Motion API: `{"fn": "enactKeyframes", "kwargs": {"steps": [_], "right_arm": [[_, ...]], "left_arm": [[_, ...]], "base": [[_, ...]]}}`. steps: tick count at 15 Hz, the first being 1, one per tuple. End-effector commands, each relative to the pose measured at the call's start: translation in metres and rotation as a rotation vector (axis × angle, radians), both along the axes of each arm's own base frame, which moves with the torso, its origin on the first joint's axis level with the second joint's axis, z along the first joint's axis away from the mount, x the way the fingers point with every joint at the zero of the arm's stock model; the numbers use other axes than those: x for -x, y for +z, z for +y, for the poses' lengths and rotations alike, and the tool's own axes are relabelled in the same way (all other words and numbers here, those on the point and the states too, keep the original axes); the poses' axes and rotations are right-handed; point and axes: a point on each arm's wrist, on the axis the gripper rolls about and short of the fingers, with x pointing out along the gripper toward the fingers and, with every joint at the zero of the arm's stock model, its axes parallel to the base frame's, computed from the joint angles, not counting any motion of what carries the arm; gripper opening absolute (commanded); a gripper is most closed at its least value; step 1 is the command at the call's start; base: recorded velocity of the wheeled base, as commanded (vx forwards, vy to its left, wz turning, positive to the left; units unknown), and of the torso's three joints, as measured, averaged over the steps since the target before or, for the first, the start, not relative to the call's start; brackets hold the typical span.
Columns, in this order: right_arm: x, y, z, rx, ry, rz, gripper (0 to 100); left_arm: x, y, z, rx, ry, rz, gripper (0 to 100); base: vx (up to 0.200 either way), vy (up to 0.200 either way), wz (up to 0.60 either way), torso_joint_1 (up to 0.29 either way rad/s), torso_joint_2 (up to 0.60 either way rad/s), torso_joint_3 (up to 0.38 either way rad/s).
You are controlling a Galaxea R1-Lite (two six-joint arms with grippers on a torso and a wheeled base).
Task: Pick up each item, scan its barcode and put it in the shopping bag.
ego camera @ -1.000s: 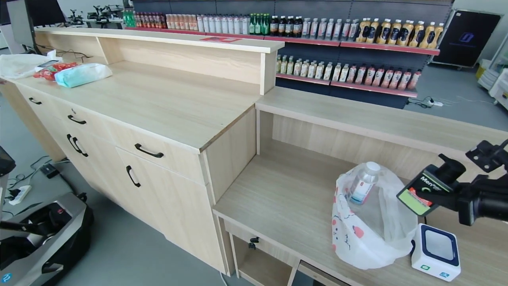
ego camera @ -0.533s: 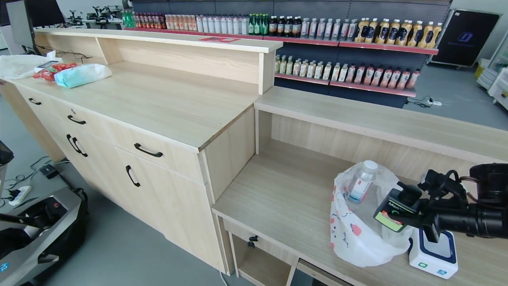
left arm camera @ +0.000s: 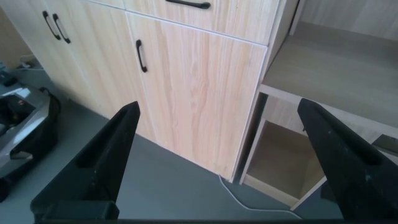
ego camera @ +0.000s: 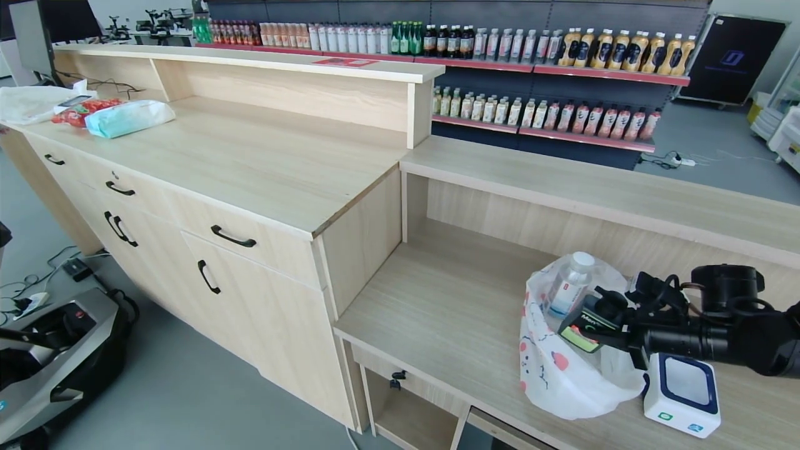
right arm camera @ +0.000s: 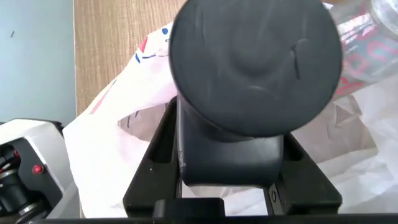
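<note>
The black bottle [ego camera: 582, 325], green-labelled, was clamped between the closed fingers of the right hand [ego camera: 605, 315] and hung at the open mouth of the shopping bag [ego camera: 556, 375], which lay just below and ahead of that hand. A clear water bottle [ego camera: 567, 290] with a white cap already stood inside the bag, just beyond the hand, so at least one item looked finished. The barcode scanner [ego camera: 682, 395] sat on the surface [ego camera: 437, 312] right beside the bag, under the right arm. The held bottle seemed ready to go in but was not yet released. Well apart from the hand, far along the higher surface [ego camera: 262, 162], lay a teal tissue pack [ego camera: 128, 117] and a red snack packet [ego camera: 84, 111], probably left to scan and bag. The left hand [left arm camera: 217, 107] was spread wide and empty, facing the cupboard doors [left arm camera: 199, 87].
</note>
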Motion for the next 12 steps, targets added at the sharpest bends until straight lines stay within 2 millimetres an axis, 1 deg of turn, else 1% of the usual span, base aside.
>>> {"fn": "enactKeyframes", "kwargs": {"steps": [1, 4, 5, 8, 12], "right_arm": [[-0.013, -0.022, 0.004, -0.018, 0.030, 0.041, 0], [-0.024, -0.034, 0.008, -0.018, 0.046, 0.047, 0], [-0.031, -0.039, 0.010, -0.017, 0.054, 0.036, 0], [-0.039, -0.047, 0.014, -0.015, 0.070, 0.036, 0], [-0.039, -0.055, 0.020, -0.012, 0.082, 0.049, 0]], "left_arm": [[0.000, 0.000, 0.000, 0.000, 0.000, -0.001, 100], [0.000, 0.000, 0.000, 0.000, 0.000, -0.001, 100], [0.000, 0.000, 0.000, 0.000, 0.000, -0.001, 100], [0.000, 0.000, 0.000, 0.000, 0.000, -0.001, 100], [0.000, 0.000, 0.000, 0.000, 0.000, -0.001, 100]], "base": [[0.000, 0.000, 0.00, 0.000, 0.00, 0.000], [0.000, 0.000, 0.00, 0.000, 0.00, 0.000], [0.000, 0.000, 0.00, 0.000, 0.00, 0.000], [0.000, 0.000, 0.00, 0.000, 0.00, 0.000], [0.000, 0.000, 0.00, 0.000, 0.00, 0.000]]}}
